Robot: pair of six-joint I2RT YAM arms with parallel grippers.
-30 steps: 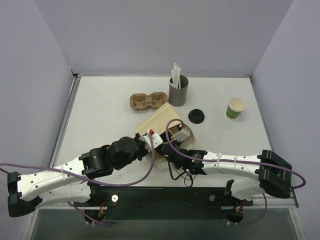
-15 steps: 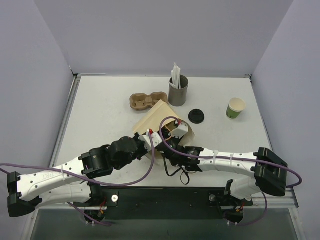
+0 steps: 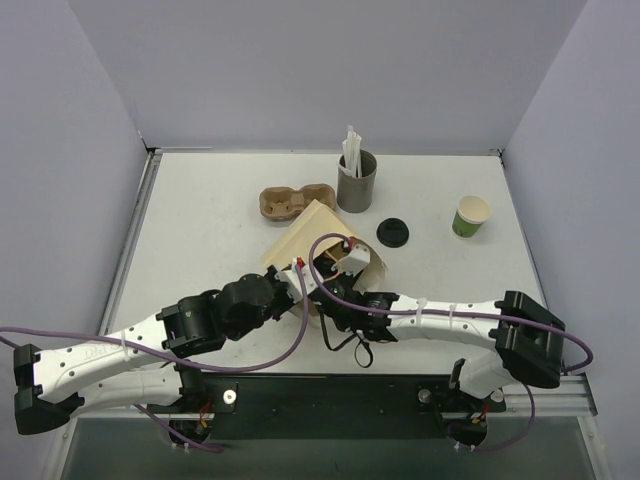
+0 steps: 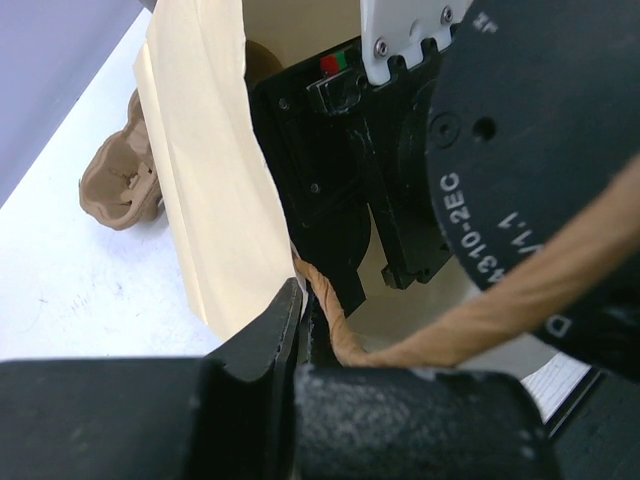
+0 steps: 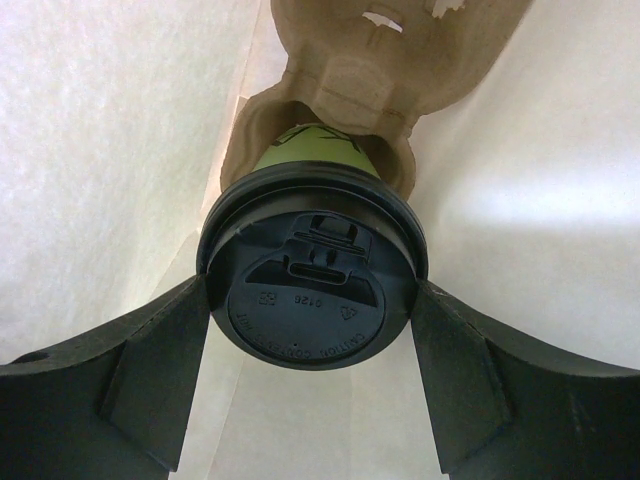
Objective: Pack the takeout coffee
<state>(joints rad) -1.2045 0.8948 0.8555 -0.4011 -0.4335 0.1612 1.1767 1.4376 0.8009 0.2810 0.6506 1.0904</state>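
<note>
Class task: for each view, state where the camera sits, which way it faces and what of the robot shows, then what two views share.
Top external: above and behind the bases, looking down on the table; both arms meet at the paper bag.
Left wrist: facing the bag's mouth; left gripper shut on its twine handle.
Right wrist: inside the bag, facing the lidded green cup in a carrier; right gripper grips the lid.
Shared: top and left wrist both show the spare carrier.

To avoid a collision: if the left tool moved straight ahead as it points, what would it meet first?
The left tool would probably meet the right arm's black wrist housing, inside the tan paper bag's mouth; depth is unclear.
</note>
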